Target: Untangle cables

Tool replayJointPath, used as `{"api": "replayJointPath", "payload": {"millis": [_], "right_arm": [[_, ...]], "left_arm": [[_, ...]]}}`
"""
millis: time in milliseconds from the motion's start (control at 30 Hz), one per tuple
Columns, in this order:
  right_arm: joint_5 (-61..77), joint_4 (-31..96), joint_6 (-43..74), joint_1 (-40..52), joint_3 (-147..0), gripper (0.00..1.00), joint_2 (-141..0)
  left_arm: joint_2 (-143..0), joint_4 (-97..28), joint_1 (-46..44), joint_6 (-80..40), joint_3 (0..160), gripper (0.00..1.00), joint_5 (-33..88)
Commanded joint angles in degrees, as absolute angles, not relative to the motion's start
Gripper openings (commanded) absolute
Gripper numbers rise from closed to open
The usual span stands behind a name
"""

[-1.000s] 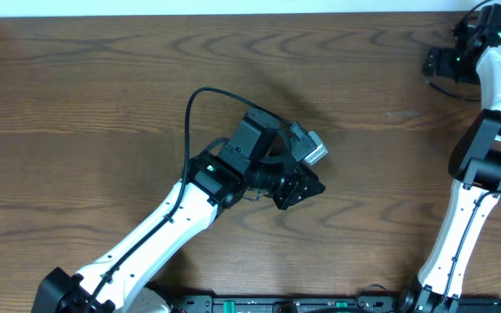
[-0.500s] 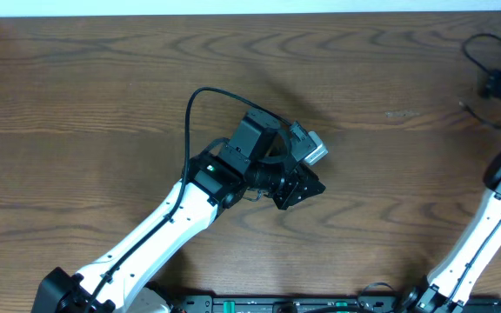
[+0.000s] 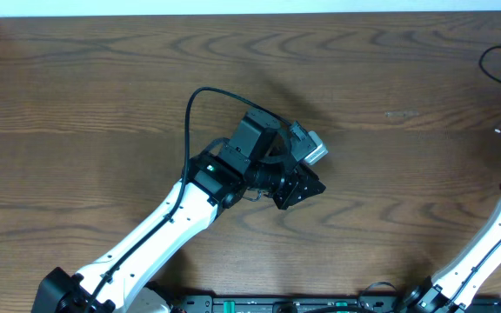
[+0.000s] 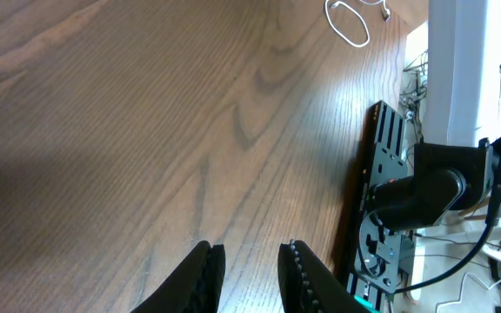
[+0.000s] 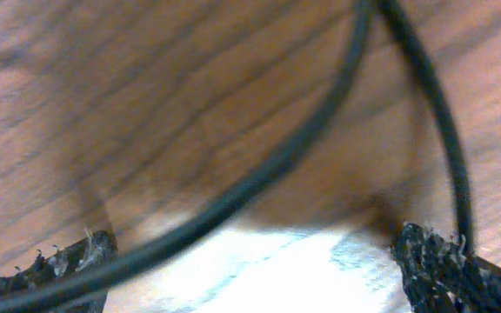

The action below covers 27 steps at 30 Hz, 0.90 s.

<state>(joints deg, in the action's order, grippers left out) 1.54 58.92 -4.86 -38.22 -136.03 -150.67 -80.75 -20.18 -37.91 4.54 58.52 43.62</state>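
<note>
Left wrist view catches a white cord (image 4: 342, 33); right wrist, black cords (image 5: 303, 152).

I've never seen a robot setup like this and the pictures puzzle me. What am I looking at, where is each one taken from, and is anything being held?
These are two white-and-black robot arms at a brown wooden table. The overhead picture looks straight down: the left arm reaches to mid-table, and the right arm shows at the right edge. The other two pictures come from cameras on the wrists. The left wrist view shows the left arm's fingers slightly apart over bare wood, holding nothing; a thin white cord loops far off. The right wrist view is blurred and very close. It shows the right arm's fingers wide apart, with thin black cords crossing between them, not gripped.
</note>
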Motion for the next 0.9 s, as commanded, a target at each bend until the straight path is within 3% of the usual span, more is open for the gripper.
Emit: {"api": "replayJointPath", "payload": {"millis": [0, 333, 600, 867], "right_arm": [[3.64, 61.08, -8.88, -35.0, -135.59, 0.99, -151.2], [17.67, 60.58, -15.05, -27.11, -135.74, 0.99, -146.45], [19.27, 62.06, -15.2, -24.08, -135.76, 0.99, -138.76], [12.88, 63.92, -4.78, -23.94, -135.76, 0.99, -129.51]], "left_arm": [[-81.19, -20.21, -37.69, 5.08, 58.81, 0.26, 44.6], [-81.19, -20.58, -37.67, 5.1, 58.81, 0.26, 44.56], [-81.19, -20.53, -37.67, 5.34, 58.81, 0.26, 44.58], [-81.19, -20.53, -37.67, 5.3, 58.81, 0.26, 44.58]]}}
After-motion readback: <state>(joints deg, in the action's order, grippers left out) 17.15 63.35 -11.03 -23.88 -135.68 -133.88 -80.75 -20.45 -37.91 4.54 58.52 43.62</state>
